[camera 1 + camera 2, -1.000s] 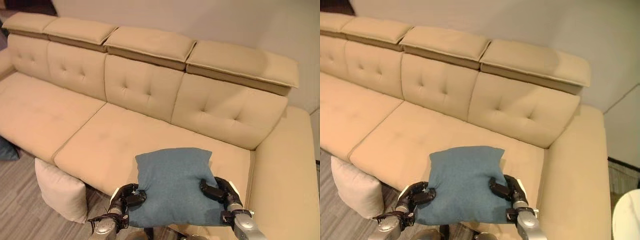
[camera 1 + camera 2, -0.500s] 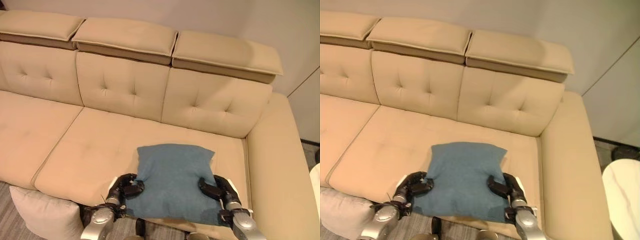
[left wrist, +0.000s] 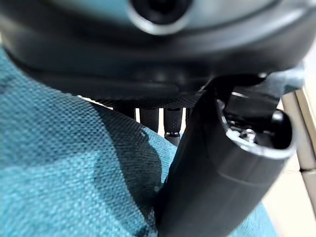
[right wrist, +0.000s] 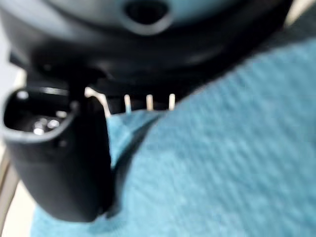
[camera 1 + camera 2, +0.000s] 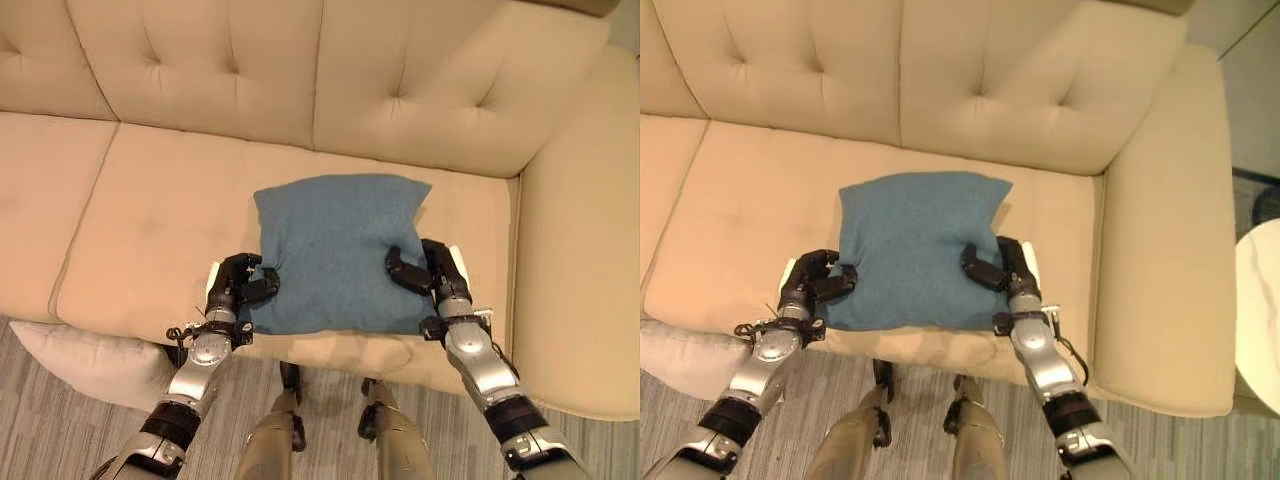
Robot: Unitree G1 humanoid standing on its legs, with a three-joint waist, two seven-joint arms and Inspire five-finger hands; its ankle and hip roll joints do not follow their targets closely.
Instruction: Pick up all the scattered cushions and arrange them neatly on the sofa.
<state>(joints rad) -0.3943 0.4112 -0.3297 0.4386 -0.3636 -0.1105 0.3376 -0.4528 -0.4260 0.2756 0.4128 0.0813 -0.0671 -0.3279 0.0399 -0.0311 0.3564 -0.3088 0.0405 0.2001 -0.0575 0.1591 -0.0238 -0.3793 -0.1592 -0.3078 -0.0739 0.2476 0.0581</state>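
We pinch the blue cushion with both hands' fingers, left hand and right hand, near the sofa seat's front edge; a cream cushion remains on the floor.

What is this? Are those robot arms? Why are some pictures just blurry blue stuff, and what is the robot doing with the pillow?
Yes, it is a robot that stands like a person. Two pictures come from cameras in its head, looking down at a big beige sofa. The silver arms at the bottom are its own.

Each arm ends in a dark robot hand. The left robot hand and the right robot hand each pinch one side of a blue cushion, which they hold above the seat.

The blurry blue pictures come from small cameras on its wrists. They sit so close that you see mostly the cushion's cloth and the dark thumb pressing on it.

A pale cushion lies on the floor at the sofa's front edge.
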